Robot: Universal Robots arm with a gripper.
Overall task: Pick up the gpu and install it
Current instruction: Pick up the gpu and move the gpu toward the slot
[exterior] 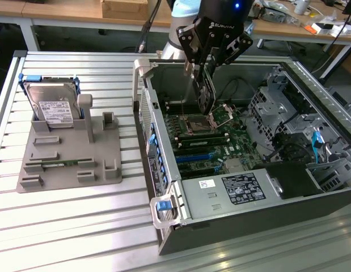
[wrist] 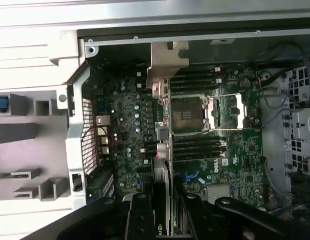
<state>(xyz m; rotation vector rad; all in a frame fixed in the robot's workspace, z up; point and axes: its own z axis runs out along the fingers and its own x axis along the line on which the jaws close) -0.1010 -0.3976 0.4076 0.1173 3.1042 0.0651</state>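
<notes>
Above the open case [exterior: 164, 187], over the motherboard [exterior: 232, 141], the gripper [exterior: 209, 68] hangs with its jaws closed on the gpu [exterior: 206, 93], pinching the thin card by its two flat faces. The card hangs on edge below the fingers, its lower edge clear of the board and roughly over the CPU socket [exterior: 197, 123] in the exterior view. In the wrist view the gpu [wrist: 162, 185] appears edge-on as a narrow dark strip running out from between the black fingers [wrist: 139, 220], and its silver bracket [wrist: 165, 67] sits at the far end, near the case's rear wall. The blue slots [exterior: 195, 157] lie on the board between the socket and the power supply [exterior: 232, 190], with nothing seated in them. To the exterior view's left, well apart from the case, a grey holder [exterior: 73, 170] rests on the slatted table [exterior: 79, 232]. The hard drive [exterior: 53, 105] stands upright in the holder's far corner, its white label facing the camera.
</notes>
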